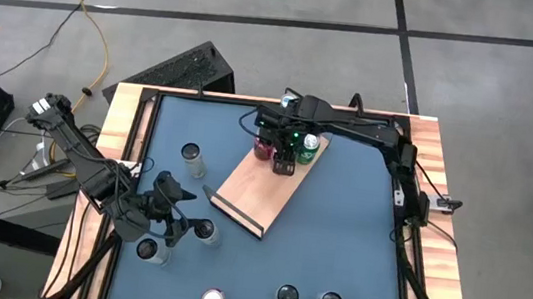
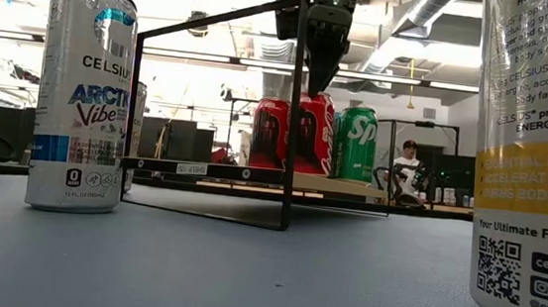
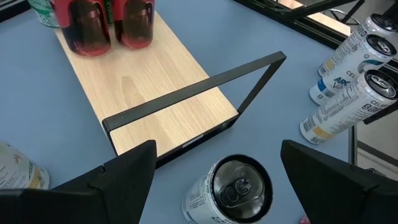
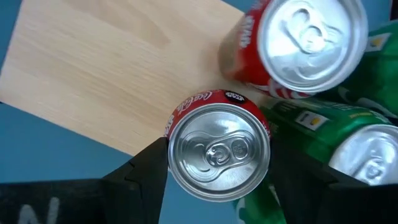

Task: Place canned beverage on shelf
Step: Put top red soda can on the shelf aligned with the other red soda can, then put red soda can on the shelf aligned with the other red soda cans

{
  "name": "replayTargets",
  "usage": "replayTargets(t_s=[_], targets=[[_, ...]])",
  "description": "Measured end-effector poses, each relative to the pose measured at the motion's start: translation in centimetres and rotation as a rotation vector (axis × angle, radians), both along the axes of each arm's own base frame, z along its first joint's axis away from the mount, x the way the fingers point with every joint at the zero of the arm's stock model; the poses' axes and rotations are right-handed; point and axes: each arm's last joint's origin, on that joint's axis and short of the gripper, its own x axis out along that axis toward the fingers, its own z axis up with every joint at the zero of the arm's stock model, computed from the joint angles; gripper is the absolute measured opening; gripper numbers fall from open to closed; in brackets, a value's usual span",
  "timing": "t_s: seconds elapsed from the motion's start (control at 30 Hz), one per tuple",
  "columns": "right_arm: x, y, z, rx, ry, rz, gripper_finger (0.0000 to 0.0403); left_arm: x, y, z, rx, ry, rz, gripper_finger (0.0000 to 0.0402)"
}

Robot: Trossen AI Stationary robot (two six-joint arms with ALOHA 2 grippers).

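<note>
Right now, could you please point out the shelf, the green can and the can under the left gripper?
shelf (image 1: 260, 189), high view, bare wood.
green can (image 2: 357, 143), low view, its side.
can under the left gripper (image 3: 237, 187), left wrist view, its lid.

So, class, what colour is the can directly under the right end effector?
Red can, silver top; right wrist view.

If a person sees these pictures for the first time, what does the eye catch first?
First, the right claw over a red can on the far end of the shelf, beside another red can and a green can. Next, the left claw hangs open above a white can near the shelf's rail.
</note>
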Motion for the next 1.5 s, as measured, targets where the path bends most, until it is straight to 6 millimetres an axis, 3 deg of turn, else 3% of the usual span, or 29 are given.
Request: replayTargets(t_s=[0.43,0.9,1.07,1.2,1.5], targets=[[-0.1,-0.6,0.0,0.033,-0.010,-0.017,0.0248,0.0,0.0,0.0,0.008,-0.011,0.018,0.0330],[-0.2,-0.6,0.3,0.019,-0.018,-0.003,0.0295,0.0,0.1,0.0,0.009,-0.012,0.020,0.0330],[-2.1,-0.2,2.9,0.017,-0.054,-0.028,0.0295,0.0,0.0,0.1,0.009,-0.014,0.015,0.0330],[-3.6,1.1,5.2,0.037,-0.120,-0.021,0.0295,0.1,-0.3,0.2,-0.013,0.005,-0.063,0.0330],[-7.7,8.8,11.1,0.161,-0.308,0.131,0.0295,0.8,-2.1,2.5,-0.260,-0.025,-0.392,0.0330]])
